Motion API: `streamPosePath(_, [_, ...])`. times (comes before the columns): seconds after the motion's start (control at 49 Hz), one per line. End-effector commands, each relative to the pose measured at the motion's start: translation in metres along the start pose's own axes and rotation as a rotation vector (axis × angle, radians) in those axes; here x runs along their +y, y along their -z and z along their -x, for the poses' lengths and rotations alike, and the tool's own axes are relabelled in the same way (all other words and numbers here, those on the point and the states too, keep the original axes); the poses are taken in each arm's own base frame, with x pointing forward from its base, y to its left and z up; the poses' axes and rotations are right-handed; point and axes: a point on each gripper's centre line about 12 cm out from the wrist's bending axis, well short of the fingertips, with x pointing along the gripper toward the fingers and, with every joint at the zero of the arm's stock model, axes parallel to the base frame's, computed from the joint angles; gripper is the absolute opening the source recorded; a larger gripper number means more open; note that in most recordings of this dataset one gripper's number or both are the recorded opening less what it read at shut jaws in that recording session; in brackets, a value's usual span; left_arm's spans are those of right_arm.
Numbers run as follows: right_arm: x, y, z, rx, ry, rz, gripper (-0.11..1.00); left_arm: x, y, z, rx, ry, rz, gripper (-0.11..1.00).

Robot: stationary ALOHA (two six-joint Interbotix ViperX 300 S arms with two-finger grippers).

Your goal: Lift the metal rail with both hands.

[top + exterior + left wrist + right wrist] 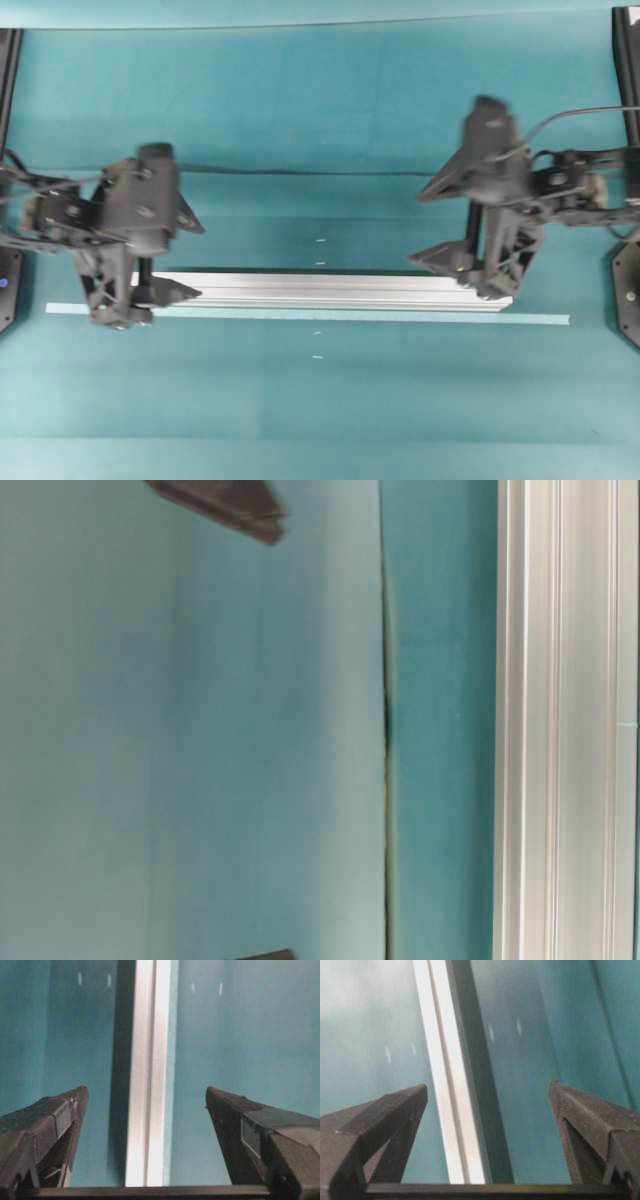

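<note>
The left pincer is hanging with its jaws spread wide over the left end of the metal rail, and the right pincer is doing the same over the right end, neither one touching it. Seen from each wrist, the rail is running up between the two fingers with bare teal table showing on either side. The rail is lying flat across the middle of the table, and a thin pale-teal tape strip is lying just beside its near edge, sticking out past both ends.
</note>
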Motion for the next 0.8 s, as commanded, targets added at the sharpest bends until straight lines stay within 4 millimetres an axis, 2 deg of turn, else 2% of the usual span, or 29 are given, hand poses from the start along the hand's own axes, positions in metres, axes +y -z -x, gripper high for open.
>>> streamPosePath(0.0, [0.002, -0.009, 0.008, -0.065, -0.007, 0.002, 0.99, 0.001, -0.009, 0.012, -0.066, 0.001, 0.0, 0.92])
streamPosePath(0.387, [0.003, -0.011, 0.038, -0.18, -0.02, 0.004, 0.99, 0.003, -0.018, 0.043, -0.29, 0.008, 0.008, 0.92])
streamPosePath(0.775, [0.004, -0.015, 0.09, -0.405, -0.045, 0.007, 0.99, 0.004, -0.009, 0.082, -0.422, 0.013, 0.017, 0.92])
